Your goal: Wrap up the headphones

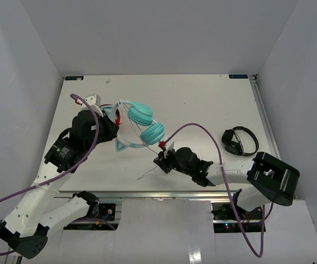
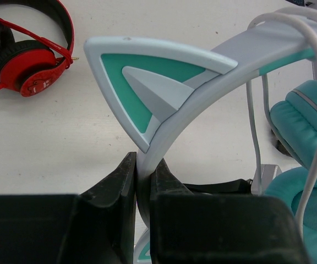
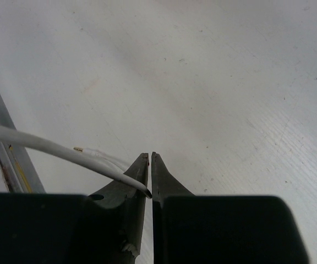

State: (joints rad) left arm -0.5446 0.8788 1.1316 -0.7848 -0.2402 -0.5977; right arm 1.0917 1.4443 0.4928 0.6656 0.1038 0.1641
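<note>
The teal headphones point(image 1: 142, 115) hang in the air left of the table's middle, cups together, pale band with cat ears toward my left arm. My left gripper point(image 1: 114, 130) is shut on the band point(image 2: 202, 93) just below one cat ear point(image 2: 147, 77), jaws pressed on both sides of it point(image 2: 143, 162). The thin white cord point(image 2: 252, 110) loops over the band beside a teal cup point(image 2: 301, 121). My right gripper point(image 1: 161, 159) is shut on the cord point(image 3: 48, 146) near its end, low over the table's front part point(image 3: 149, 157). The cord's plug tip point(image 3: 77, 148) lies on the table.
Red-and-black headphones point(image 2: 29, 49) lie just beyond my left gripper, mostly hidden in the top view. All-black headphones point(image 1: 240, 141) sit at the right. A metal rail point(image 3: 4, 143) runs along the table's front edge near my right gripper. White walls enclose the table.
</note>
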